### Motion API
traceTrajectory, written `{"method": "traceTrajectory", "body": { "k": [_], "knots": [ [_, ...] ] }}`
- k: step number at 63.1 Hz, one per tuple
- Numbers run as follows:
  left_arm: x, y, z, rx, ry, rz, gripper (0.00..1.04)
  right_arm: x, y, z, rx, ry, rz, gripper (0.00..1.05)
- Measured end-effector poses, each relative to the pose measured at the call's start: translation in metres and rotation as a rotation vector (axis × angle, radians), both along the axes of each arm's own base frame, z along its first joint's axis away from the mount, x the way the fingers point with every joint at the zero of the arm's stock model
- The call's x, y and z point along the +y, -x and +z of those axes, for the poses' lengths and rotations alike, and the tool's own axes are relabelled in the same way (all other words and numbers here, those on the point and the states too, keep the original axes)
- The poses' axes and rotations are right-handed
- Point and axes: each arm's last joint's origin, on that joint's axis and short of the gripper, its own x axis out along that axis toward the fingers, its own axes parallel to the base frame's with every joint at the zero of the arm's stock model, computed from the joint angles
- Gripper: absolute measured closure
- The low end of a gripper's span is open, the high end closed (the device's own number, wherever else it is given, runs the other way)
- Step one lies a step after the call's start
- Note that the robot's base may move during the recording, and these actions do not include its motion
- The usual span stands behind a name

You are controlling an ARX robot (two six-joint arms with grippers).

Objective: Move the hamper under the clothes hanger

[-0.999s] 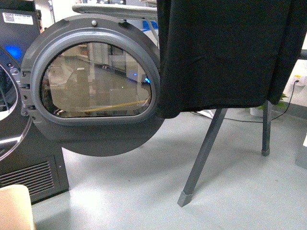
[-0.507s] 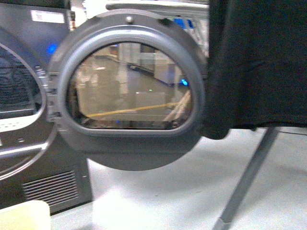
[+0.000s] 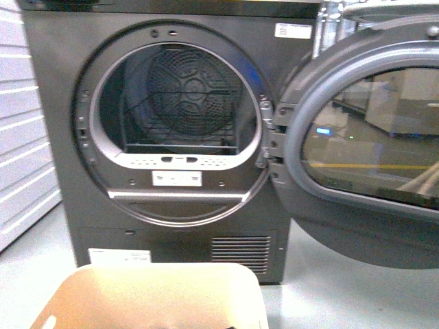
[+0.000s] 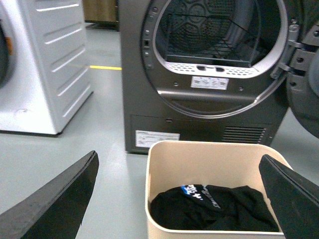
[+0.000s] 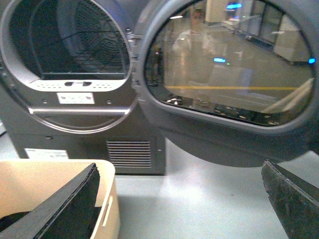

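Down on the smooth grey floor (image 3: pixel 329 301), just in front of the dryer (image 3: pixel 55 137), your hamper (image 3: pixel 151 295) is sitting. It is looking like a beige plastic tub with round corners and slotted handle holes in its smooth walls. Soft black clothes (image 4: pixel 214 206) are lying bunched up in its bottom. The dryer is showing as a dark grey metal box with a big round hole, and its round door (image 3: pixel 363 226) with the shiny window is hanging open to the right. A white ribbed machine (image 4: pixel 45 64) is standing to the dryer's left. You are pointing both wrists forward at the dryer, low down near the hamper's rim. Your left gripper (image 4: pixel 178 157) is spreading its two black fingers (image 4: pixel 55 199) wide apart and gripping nothing. Your right gripper (image 5: pixel 179 167) is gaping just as wide, also holding nothing
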Motion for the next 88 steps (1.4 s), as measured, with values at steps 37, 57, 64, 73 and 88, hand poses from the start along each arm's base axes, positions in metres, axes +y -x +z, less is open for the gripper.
{"method": "traceTrajectory", "body": {
  "k": [37, 57, 64, 73, 88],
  "knots": [
    [0.0, 0.0, 0.0, 0.0, 0.0, 0.001, 0.07, 0.0, 0.0, 0.0, 0.0, 0.0, 0.0, 0.08],
    [0.026, -0.125, 0.071, 0.238, 0.149, 0.266, 0.07, 0.017, -0.098, 0.047, 0.358, -0.184, 0.325, 0.08],
    [0.033, -0.189, 0.048, 0.432, 0.159, 0.244, 0.07, 0.029, -0.147, 0.027, 0.543, -0.18, 0.311, 0.08],
    [0.032, -0.248, 0.016, 0.573, 0.159, 0.207, 0.07, 0.044, -0.193, 0.009, 0.659, -0.139, 0.271, 0.08],
    [0.006, -0.305, -0.021, 0.717, 0.126, 0.06, 0.07, 0.063, -0.249, -0.028, 0.811, -0.036, 0.169, 0.08]
  ]
}}
